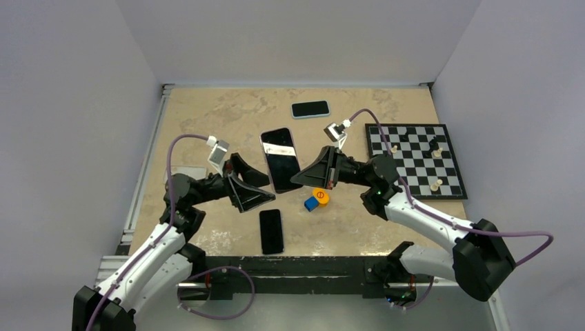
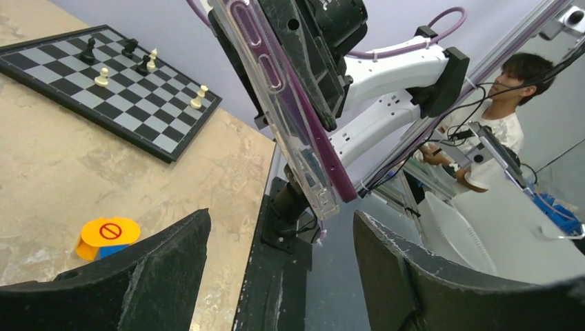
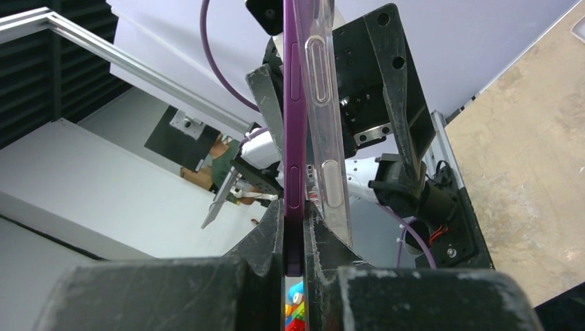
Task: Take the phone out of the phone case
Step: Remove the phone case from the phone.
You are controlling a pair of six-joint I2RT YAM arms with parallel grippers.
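A purple phone (image 3: 292, 124) is held flat in the air, and my right gripper (image 3: 294, 210) is shut on its edge. The clear phone case (image 3: 323, 103) has peeled away from the phone along one side and stands apart from it. From above, the phone (image 1: 279, 158) shows its dark screen between both grippers. My left gripper (image 2: 283, 276) is open, its fingers (image 2: 159, 262) spread wide just below the case's loose corner (image 2: 321, 196) and touching nothing. In the top view the left gripper (image 1: 256, 186) sits at the phone's left edge and the right gripper (image 1: 305, 176) at its right edge.
A black phone (image 1: 272, 231) lies on the table near the front. A phone in a teal case (image 1: 310, 109) lies at the back. A chessboard (image 1: 416, 160) with a few pieces lies on the right. A yellow and blue block (image 1: 316, 200) sits under the right gripper.
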